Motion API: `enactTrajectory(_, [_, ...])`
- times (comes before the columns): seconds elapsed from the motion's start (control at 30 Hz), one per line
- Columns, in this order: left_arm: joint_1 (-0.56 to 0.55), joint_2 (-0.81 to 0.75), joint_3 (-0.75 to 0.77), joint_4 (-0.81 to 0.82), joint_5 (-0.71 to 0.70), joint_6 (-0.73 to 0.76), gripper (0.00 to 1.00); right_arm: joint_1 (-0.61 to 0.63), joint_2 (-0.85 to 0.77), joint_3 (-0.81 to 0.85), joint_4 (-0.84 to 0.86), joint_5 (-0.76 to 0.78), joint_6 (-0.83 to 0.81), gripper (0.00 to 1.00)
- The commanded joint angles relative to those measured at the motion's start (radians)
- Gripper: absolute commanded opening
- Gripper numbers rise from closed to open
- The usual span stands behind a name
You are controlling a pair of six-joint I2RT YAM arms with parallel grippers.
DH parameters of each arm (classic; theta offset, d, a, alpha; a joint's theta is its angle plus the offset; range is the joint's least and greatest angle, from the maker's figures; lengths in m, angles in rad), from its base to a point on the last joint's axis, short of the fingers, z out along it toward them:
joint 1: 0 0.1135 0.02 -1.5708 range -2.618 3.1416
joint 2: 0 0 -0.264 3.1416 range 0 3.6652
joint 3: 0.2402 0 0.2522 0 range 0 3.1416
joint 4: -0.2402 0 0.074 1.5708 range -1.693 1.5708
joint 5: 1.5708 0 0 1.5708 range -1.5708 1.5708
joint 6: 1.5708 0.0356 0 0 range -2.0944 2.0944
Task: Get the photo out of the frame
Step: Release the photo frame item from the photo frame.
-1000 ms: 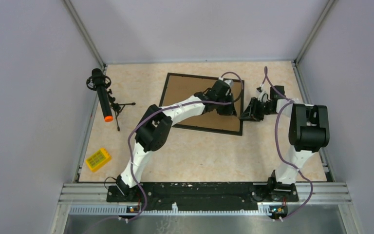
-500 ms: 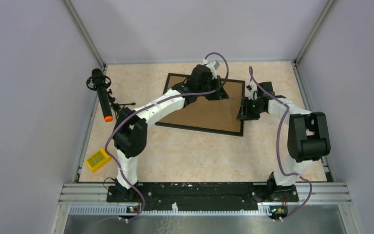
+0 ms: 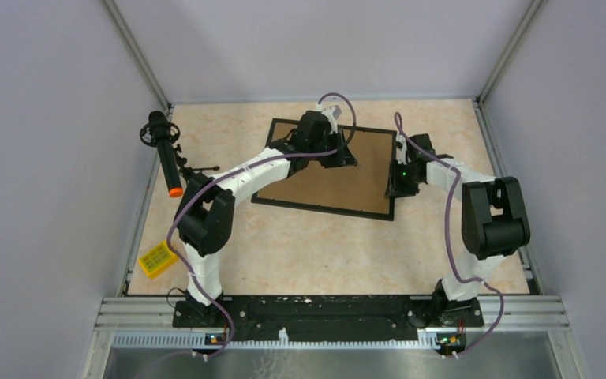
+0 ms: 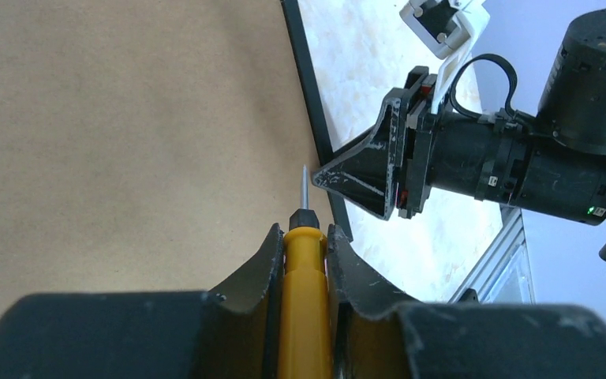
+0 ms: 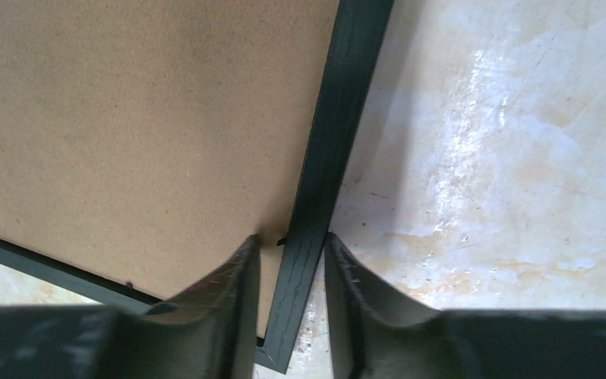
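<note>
The frame [image 3: 339, 183] lies back-up on the table, brown fibreboard inside a thin black border [image 5: 339, 118]. The photo is hidden under the backing. My left gripper [image 4: 306, 233] is shut on a yellow screwdriver [image 4: 306, 316], whose metal tip points at the backing close to the right border. It hovers over the frame's far middle [image 3: 346, 156]. My right gripper [image 5: 292, 241] stands open astride the right border near the frame's near right corner. One finger is over the backing and the other over the table, with a narrow gap on the backing side. The top view shows it at the right edge [image 3: 395, 185].
A black telescope on a small tripod [image 3: 166, 154] stands at the left of the table. A yellow box [image 3: 158, 258] lies near the front left corner. Grey walls enclose the table on three sides, and a metal rail [image 3: 331, 312] carries the arm bases.
My left arm swung toward the back and left over the frame with the screwdriver. My right gripper turned in place at the frame's right border.
</note>
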Motion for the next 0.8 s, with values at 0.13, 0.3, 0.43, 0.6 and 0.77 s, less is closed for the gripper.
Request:
enactTrajectory(0.13, [0.006,-0.055,0.001,0.056,0.022,-0.009,0.0,0.0,0.075,0.05,-0.044,0.031,-0.012,0.0])
enactTrajectory(0.3, [0.017,-0.066,-0.02,0.064,0.032,-0.007,0.0,-0.039,0.1,0.07,-0.073,-0.058,-0.042,0.0])
enactTrajectory(0.43, [0.026,-0.074,-0.037,0.071,0.048,-0.006,0.0,-0.076,0.127,0.078,-0.092,-0.159,-0.101,0.0])
enactTrajectory(0.6, [0.03,-0.076,-0.051,0.081,0.068,-0.01,0.0,-0.16,0.193,0.134,-0.111,-0.315,-0.149,0.0])
enactTrajectory(0.77, [0.031,-0.075,-0.053,0.086,0.075,-0.014,0.0,-0.164,0.266,0.218,-0.142,-0.344,-0.173,0.0])
